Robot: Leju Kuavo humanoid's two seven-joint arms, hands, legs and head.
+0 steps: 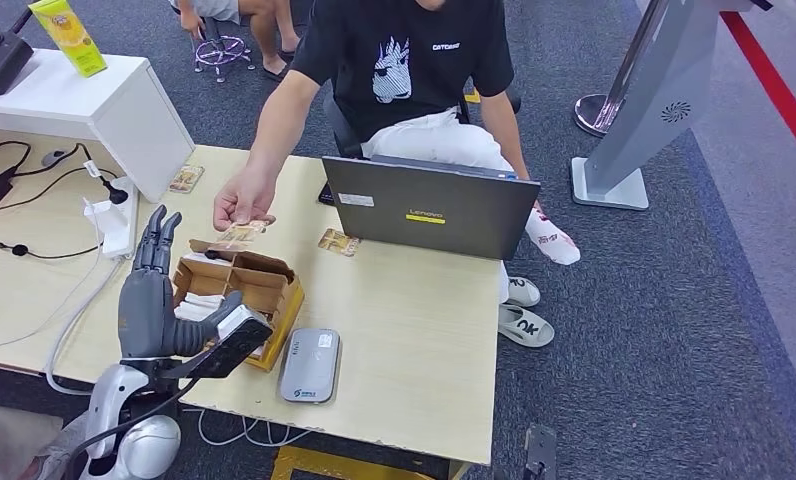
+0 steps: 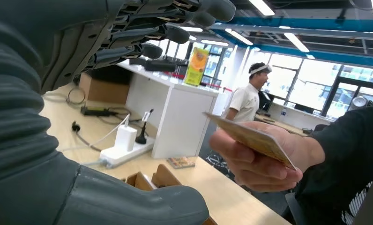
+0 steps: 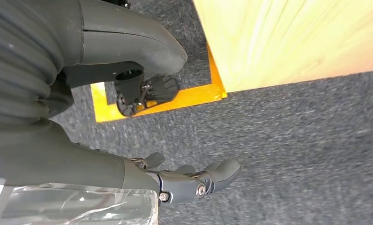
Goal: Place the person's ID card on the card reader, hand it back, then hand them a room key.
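Person's hand (image 1: 242, 205) holds the ID card (image 1: 242, 235) low over the worktop (image 1: 414, 330), just beyond the cardboard box (image 1: 239, 290). Left hand (image 1: 159, 295) raised beside the box, fingers (image 1: 157, 240) straight and apart, thumb out, holding nothing. Card lies ahead and slightly right of those fingertips, near, not touching; in the left wrist view its flat face tilts, long axis running toward the palm. Card reader (image 1: 310, 364) sits nearer the robot, right of the box. Right hand (image 3: 189, 180) hangs over carpet, fingers loosely curled, empty. Left is clearly nearer.
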